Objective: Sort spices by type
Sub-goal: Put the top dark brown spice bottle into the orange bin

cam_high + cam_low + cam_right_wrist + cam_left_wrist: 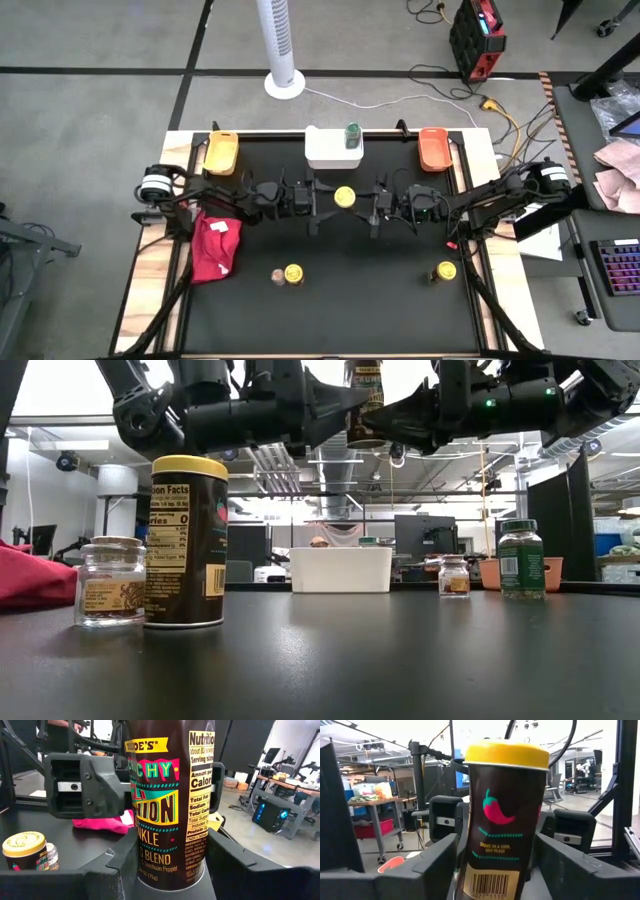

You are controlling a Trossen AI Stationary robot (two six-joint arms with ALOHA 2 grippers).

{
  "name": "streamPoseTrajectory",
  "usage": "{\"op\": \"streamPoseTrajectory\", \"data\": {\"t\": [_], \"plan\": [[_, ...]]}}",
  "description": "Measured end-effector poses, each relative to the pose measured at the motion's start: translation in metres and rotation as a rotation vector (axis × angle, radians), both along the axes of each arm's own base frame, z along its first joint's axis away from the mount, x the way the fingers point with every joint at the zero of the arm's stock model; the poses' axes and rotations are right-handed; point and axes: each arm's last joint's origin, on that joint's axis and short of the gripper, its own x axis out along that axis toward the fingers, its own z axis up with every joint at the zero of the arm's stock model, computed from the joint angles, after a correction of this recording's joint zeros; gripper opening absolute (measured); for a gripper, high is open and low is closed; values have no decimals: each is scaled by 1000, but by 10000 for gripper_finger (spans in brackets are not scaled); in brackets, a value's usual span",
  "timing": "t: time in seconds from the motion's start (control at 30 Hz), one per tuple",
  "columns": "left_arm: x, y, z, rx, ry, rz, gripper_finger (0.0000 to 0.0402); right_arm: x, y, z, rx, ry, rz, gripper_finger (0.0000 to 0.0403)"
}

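A dark spice jar with a yellow lid (pixel 345 196) hangs upright above the table's middle, between my two grippers. My right gripper (pixel 373 205) is shut on it from the right. My left gripper (pixel 318 200) reaches in level from the left, open, with a finger (pixel 440 860) on either side of the jar's lower body (pixel 495 865); I cannot tell whether they touch it. More jars stand on the black table: a yellow-lidded one (pixel 293 274) beside a small glass one (pixel 277 276), another yellow-lidded one (pixel 446 271), and a green-lidded one (pixel 352 133) at the white tray (pixel 325 152). My right gripper pinches the jar's lower body (pixel 145 865) between its two fingers. The fingers come in level from the table's right. The jar stands upright in the hold, lid up, lifted well clear of the table (pixel 365 400).
A yellow tray (pixel 221 152) and an orange tray (pixel 433 148) flank the white tray along the far edge. A red cloth (pixel 213 247) lies at the left. In the low view a green-lidded jar (pixel 521 558) and a small jar (pixel 454 575) stand toward the right.
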Motion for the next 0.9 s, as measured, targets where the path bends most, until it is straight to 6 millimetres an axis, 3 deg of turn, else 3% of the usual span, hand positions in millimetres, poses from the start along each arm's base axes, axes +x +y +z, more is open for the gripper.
{"op": "streamPoseTrajectory", "data": {"t": [0.2, 0.3, 0.47, 0.7, 0.9], "plan": [[4, 0, 2, 24, 4, 7, 170, 0, 0, 0, 14, -6, -9, 176], [5, 1, 2, 38, 15, 15, 143, 0, -1, -1, 24, 2, -15, 198], [5, 0, 0, 47, 35, 6, 142, 0, 0, -2, 26, 16, 6, 242], [-1, 1, 11, 100, 111, 72, 142, -7, -2, -3, 115, 142, -86, 262], [-10, 3, 12, 134, 298, 126, 142, -13, -4, 19, 120, 241, -143, 269]]}}
